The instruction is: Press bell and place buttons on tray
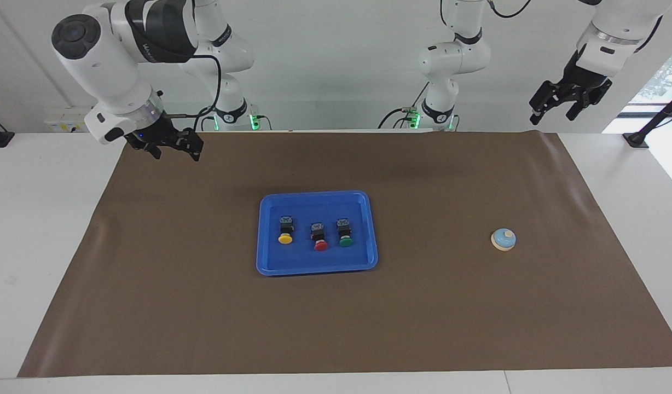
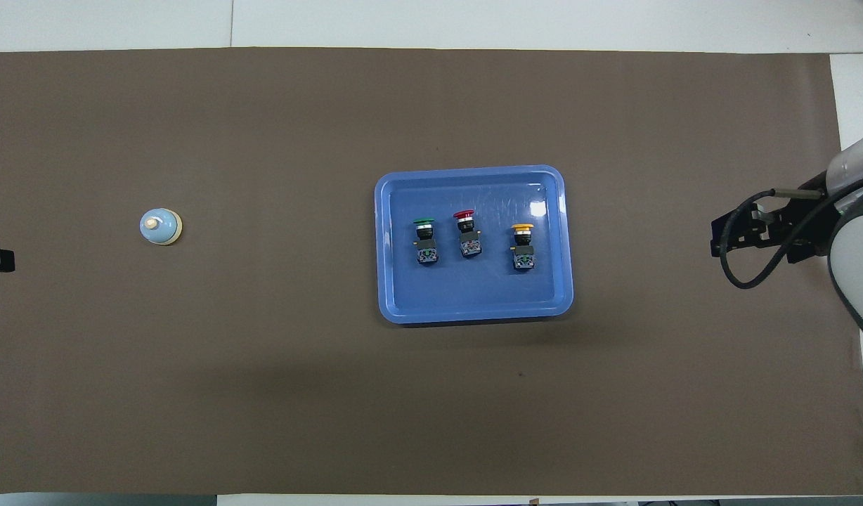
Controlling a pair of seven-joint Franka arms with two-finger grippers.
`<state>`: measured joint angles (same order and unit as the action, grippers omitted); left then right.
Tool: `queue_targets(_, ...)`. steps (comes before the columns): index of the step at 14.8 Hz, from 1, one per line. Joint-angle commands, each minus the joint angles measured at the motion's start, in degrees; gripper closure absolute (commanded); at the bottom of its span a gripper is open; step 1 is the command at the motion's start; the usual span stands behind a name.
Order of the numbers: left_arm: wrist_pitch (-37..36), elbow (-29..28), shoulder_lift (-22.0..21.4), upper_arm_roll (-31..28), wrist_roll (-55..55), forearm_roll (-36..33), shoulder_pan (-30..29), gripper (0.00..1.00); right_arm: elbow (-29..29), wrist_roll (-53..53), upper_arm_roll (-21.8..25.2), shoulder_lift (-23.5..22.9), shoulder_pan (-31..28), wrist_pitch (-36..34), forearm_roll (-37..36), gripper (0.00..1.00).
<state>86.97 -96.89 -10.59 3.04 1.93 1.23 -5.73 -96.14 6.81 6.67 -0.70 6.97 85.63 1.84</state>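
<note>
**A:** Look at the blue tray (image 1: 317, 199) at the middle of the bench (image 1: 51, 230). All three buttons lie in it in a row: the yellow button (image 1: 285, 230) toward the right arm's end, the red button (image 1: 319, 237) in the middle, the green button (image 1: 345, 233) toward the left arm's end. Each lies on its side with its cap pointing away from the robots, apart from its neighbours and clear of the rim.

**B:** So your placing looks done. And the bell (image 1: 503, 239)?

**A:** It sits alone on the brown mat (image 1: 456, 317), well apart from the tray, toward the left arm's end. Open mat surrounds it, so you can come straight down on its knob.

**B:** Where are your arms?

**A:** The left gripper (image 1: 555, 105) hangs high near the middle of the mat's edge at its own end, jaws spread wide and empty. The right gripper (image 1: 172, 146) hovers near the middle of the edge at its end; I cannot tell how its jaws stand. Neither crowds the tray.
</note>
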Motion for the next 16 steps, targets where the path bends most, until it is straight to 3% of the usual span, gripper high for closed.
queue_targets(1, -0.8, 0.4, -0.1, -0.2, -0.3, 0.2, 0.3, 0.0, 1.0, -1.4, -1.3, 0.0, -2.7, -1.2, -0.5, 0.0)
queue_targets(4, 1.0, -0.1, -0.2, -0.2, -0.4, 0.1, -0.2, 0.0, 1.0, -1.4, -3.0, 0.1, -4.7, -1.4, -0.5, 0.0)
queue_targets(5, 3.5, -1.0, -0.5, -0.2, -1.0, 0.1, -0.2, 0.06, 1.0, -1.4, -3.3, 0.2, -5.3, -1.5, -0.5, 0.0)
queue_targets(8, 10.0, -7.4, -2.6, -0.3, -0.7, 0.2, -0.5, 1.0, 1.9, -1.4, -3.2, 0.6, -5.4, -3.8, -0.4, 0.0)
queue_targets(13, 19.6, -13.7, 0.2, -0.6, -1.1, 0.2, -1.6, 1.0, 1.7, -1.4, -2.3, 1.3, -5.6, -4.0, -0.4, 0.0)
queue_targets(16, 23.7, -13.8, 6.7, -0.6, -1.1, -0.2, -1.3, 1.0, 0.0, -1.3, -2.4, 2.5, -5.3, -2.3, -0.4, 0.0)
